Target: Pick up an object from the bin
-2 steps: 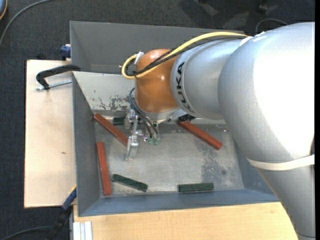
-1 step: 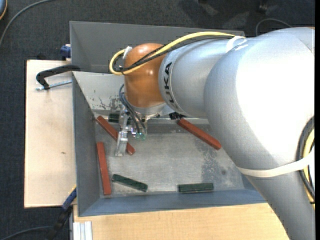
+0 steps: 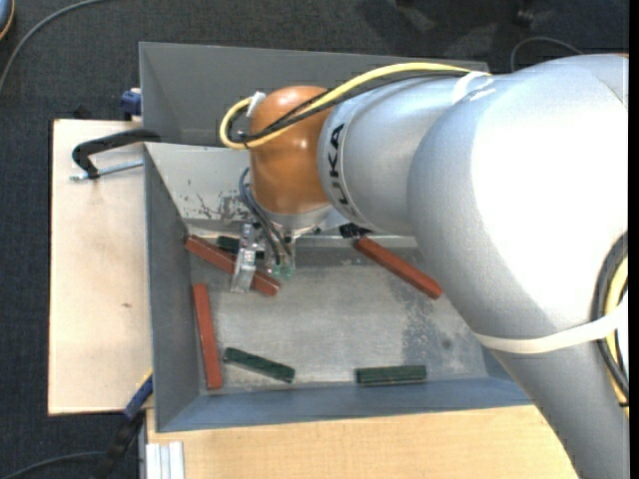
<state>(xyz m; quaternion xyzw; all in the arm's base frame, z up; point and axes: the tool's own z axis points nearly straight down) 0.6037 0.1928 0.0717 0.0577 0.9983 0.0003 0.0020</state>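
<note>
My gripper (image 3: 255,263) hangs below the orange wrist cover at the bin's back left, its metal fingertips down on a red-brown stick (image 3: 215,256) that lies slanted across the floor there. The fingers sit on either side of that stick's right end, with a small dark piece (image 3: 229,243) just behind them. Whether the stick is clamped is hidden by the fingers themselves.
A second red-brown stick (image 3: 207,335) lies along the left wall and a third (image 3: 397,267) slants at the right under the arm. Two dark green sticks (image 3: 259,364) (image 3: 390,374) lie near the front wall. The arm covers the bin's right and back.
</note>
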